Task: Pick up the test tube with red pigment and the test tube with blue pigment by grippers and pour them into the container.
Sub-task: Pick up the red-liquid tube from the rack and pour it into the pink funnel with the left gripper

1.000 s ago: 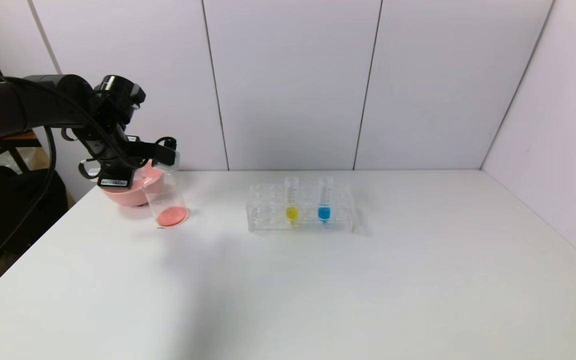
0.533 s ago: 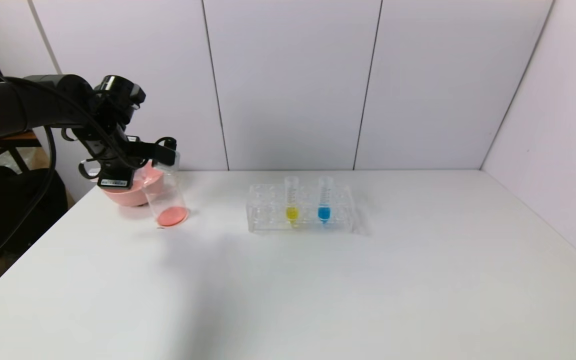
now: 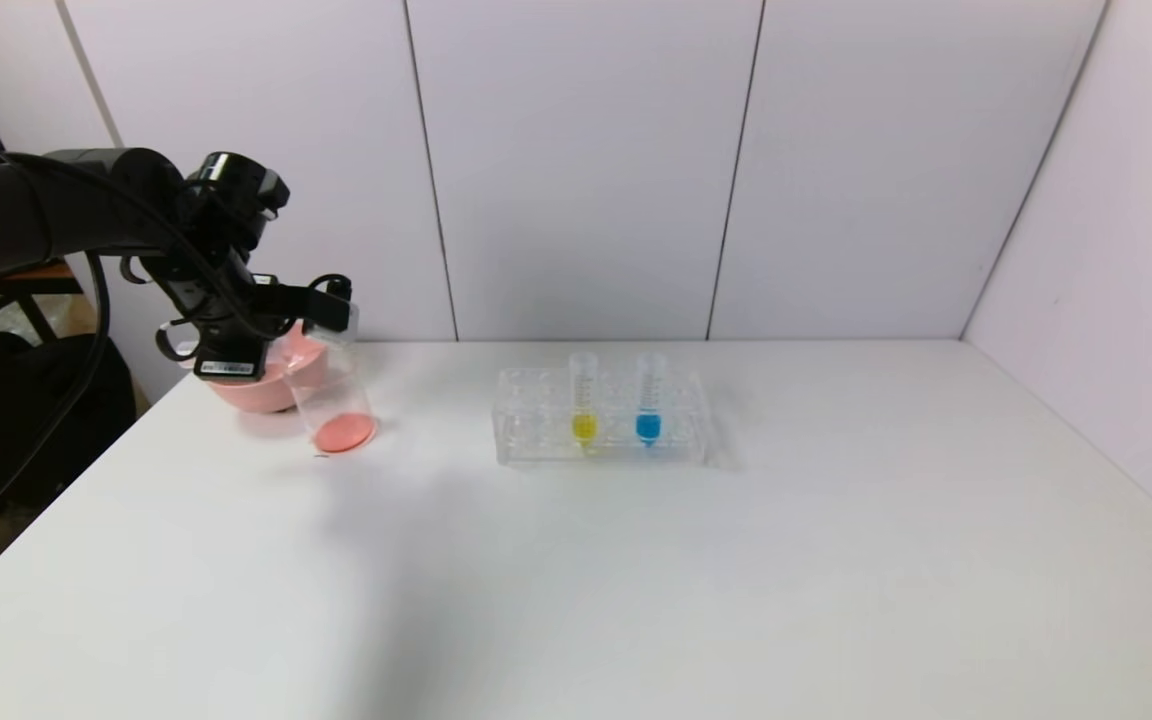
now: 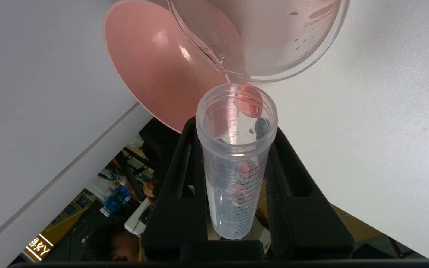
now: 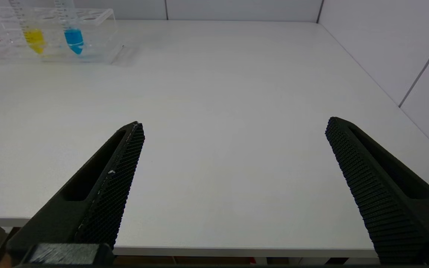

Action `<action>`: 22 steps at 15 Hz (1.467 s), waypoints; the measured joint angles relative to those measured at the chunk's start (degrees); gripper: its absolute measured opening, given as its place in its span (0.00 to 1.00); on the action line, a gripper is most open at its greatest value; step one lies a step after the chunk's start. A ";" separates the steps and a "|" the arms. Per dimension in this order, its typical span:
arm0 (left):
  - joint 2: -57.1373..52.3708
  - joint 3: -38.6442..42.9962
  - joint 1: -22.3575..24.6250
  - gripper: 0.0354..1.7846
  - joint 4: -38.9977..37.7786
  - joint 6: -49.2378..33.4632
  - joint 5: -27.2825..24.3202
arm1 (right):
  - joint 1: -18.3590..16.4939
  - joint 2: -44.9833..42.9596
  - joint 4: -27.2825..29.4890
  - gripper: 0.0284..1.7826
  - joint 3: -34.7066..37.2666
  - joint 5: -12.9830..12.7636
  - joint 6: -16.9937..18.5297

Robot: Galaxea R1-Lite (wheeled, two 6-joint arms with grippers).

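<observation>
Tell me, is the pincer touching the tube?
Touching. In the left wrist view, the left pincer has its two black fingers pressed against both sides of the red tube, holding it tipped toward the beaker.

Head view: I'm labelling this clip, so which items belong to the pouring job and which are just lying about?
In the job:
red tube, tipped, in left gripper
beaker
blue tube
right gripper, idle

Lying about:
yellow tube
pink bowl
clear rack
</observation>
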 joint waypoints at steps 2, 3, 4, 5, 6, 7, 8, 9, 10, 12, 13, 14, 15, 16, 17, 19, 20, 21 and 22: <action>-0.22 0.00 0.00 0.24 0.00 -0.28 -0.30 | 0.00 0.00 0.02 1.00 0.00 0.00 0.00; -0.35 0.00 0.01 0.24 0.00 -0.39 -0.35 | 0.00 0.00 0.00 1.00 0.00 0.00 0.00; -0.46 0.00 0.01 0.24 0.00 -0.68 -0.48 | 0.00 0.00 0.00 1.00 0.00 0.00 0.00; -0.49 0.00 0.01 0.24 0.00 -0.83 -0.72 | 0.00 0.00 0.00 1.00 0.00 0.00 0.00; -0.50 0.00 0.01 0.24 0.00 -0.88 -0.77 | 0.00 0.00 0.00 1.00 0.00 0.00 0.00; -0.57 0.00 0.01 0.24 0.00 -0.94 -0.80 | 0.00 0.00 0.00 1.00 0.00 0.00 0.00; -0.72 0.00 0.01 0.24 -0.01 -1.02 -1.00 | 0.00 0.00 0.00 1.00 0.00 0.00 0.00; -1.01 0.00 0.01 0.24 -0.01 -1.43 -1.90 | 0.00 0.00 0.00 1.00 0.00 0.00 0.00; -1.51 0.00 0.09 0.24 -0.01 -2.01 -3.43 | 0.00 0.00 0.00 1.00 0.00 0.00 0.00; -2.78 0.00 0.56 0.24 -0.63 -3.22 -6.92 | 0.00 0.00 0.00 1.00 0.00 0.00 0.00; -3.63 0.00 1.00 0.24 -0.98 -5.21 -8.74 | 0.02 0.00 0.00 1.00 0.00 0.00 0.00; -4.49 0.00 1.50 0.24 -1.13 -7.39 -10.78 | 0.02 0.00 0.00 1.00 0.00 0.00 0.00; -5.27 0.00 1.94 0.24 -1.22 -9.09 -12.63 | 0.02 0.00 0.00 1.00 0.00 0.00 0.00; -6.21 0.04 2.43 0.24 -1.22 -10.72 -15.14 | 0.02 0.00 0.00 1.00 0.00 -0.02 0.00; -7.13 0.06 2.91 0.24 -1.22 -12.42 -18.13 | 0.02 0.00 0.00 1.00 0.00 0.00 0.00; -8.77 0.09 4.24 0.24 -1.19 -14.42 -23.31 | 0.02 0.00 0.00 1.00 0.00 0.00 0.00; -9.26 0.10 4.79 0.24 -1.16 -15.06 -25.12 | 0.00 0.00 0.00 1.00 0.00 0.00 0.00; -9.75 0.12 5.36 0.24 -1.08 -16.09 -26.87 | 0.00 0.00 0.00 1.00 0.00 0.00 0.00; -10.17 0.15 6.00 0.24 -1.08 -17.55 -28.71 | 0.00 0.00 0.00 1.00 0.00 0.00 0.00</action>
